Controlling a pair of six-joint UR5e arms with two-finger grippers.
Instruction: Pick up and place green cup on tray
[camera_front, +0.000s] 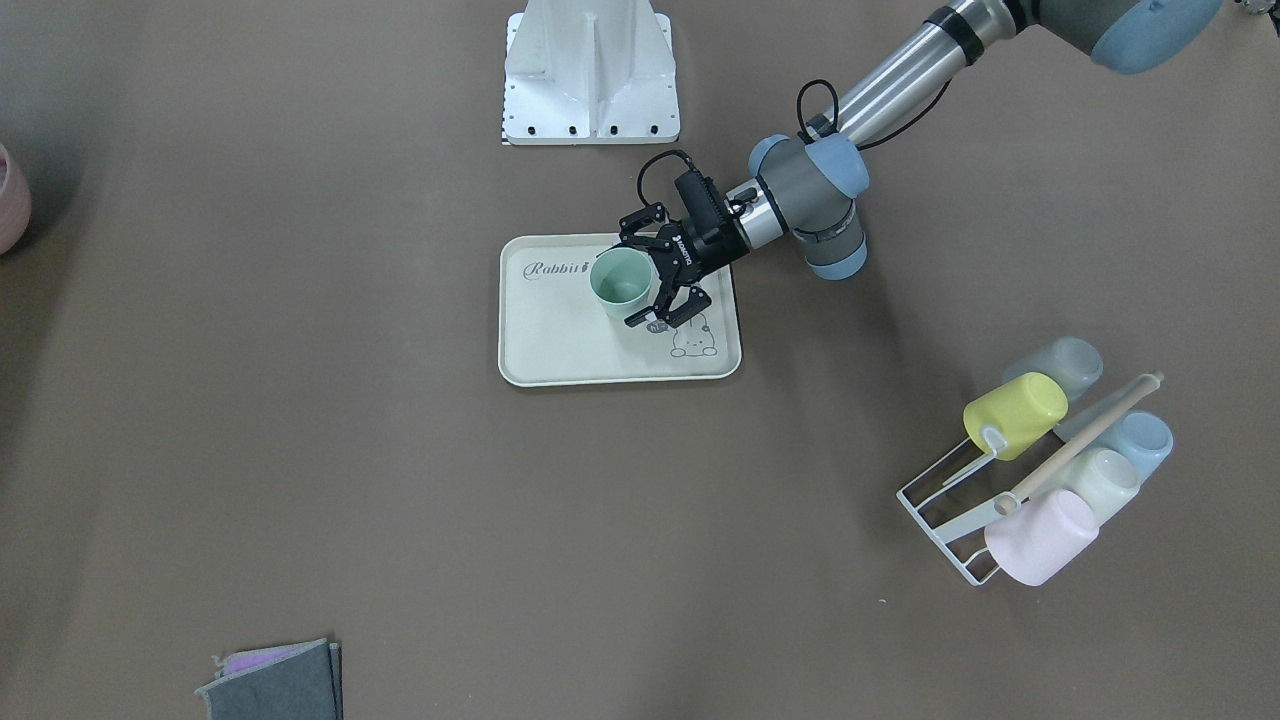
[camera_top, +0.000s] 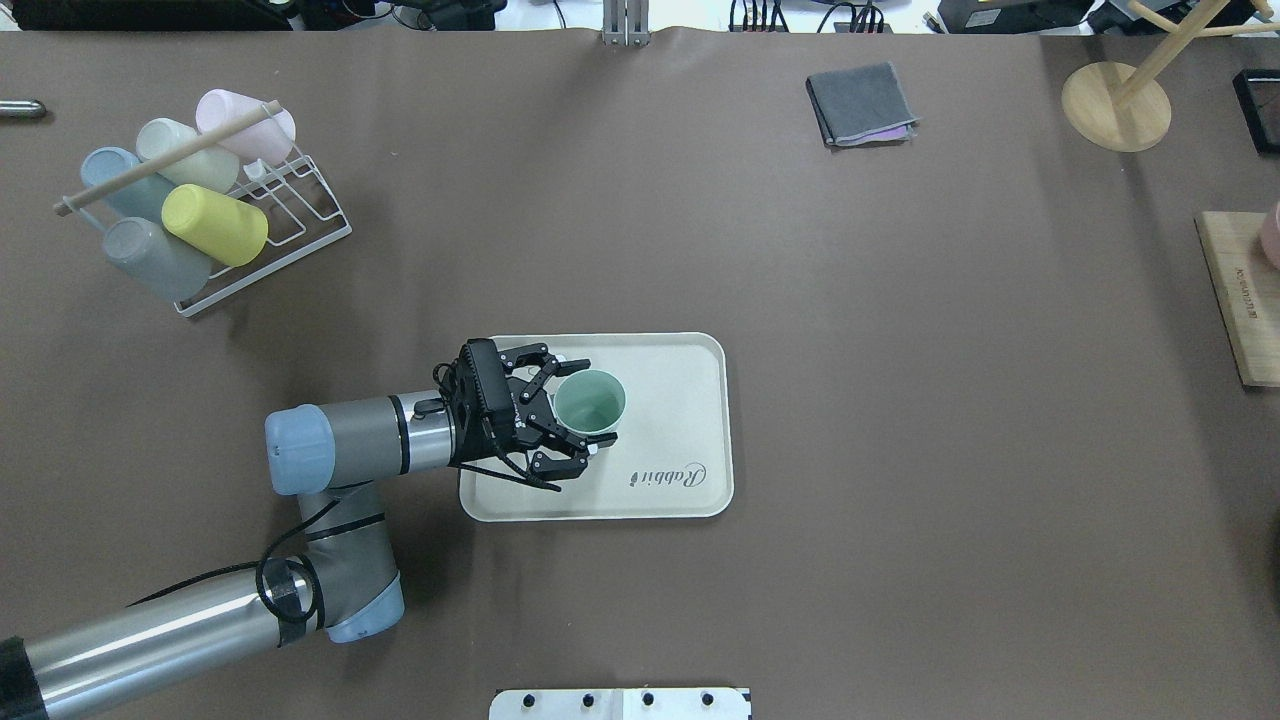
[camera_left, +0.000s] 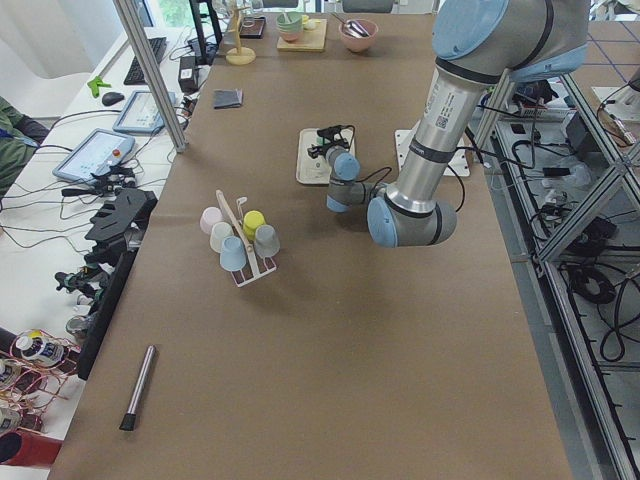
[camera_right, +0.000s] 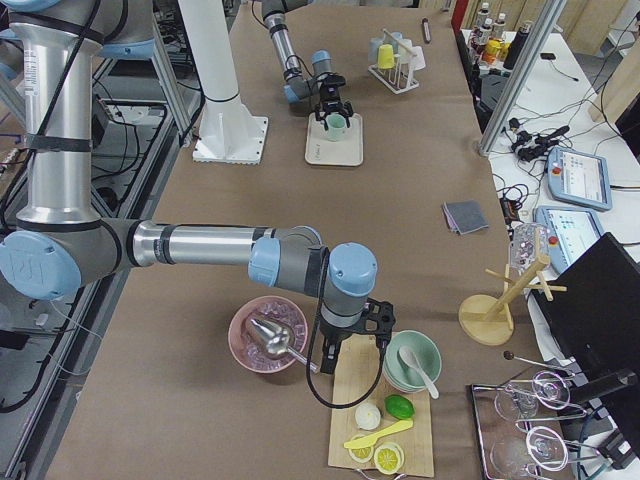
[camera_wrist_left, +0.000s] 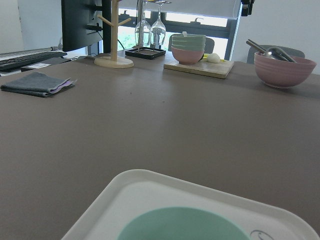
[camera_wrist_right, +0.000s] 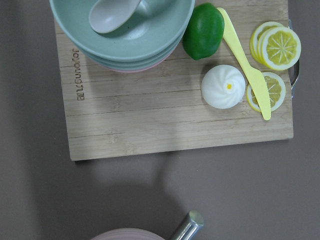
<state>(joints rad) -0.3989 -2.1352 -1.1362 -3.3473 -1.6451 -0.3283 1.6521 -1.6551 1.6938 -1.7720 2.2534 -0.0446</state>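
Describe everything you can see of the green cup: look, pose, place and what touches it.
The green cup is a plain, pale mint tumbler without a handle, slightly tapered, plastic by its look. It stands upright, mouth up and empty, on the cream tray, beside the word Rabbit. The left gripper is open, one finger on each side of the cup; whether they touch it cannot be told.

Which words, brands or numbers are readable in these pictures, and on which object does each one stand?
"Rabbit": script printed on the tray.
"joyoung": written sideways on the wooden cutting board.
White print on the left claw: too small to read.
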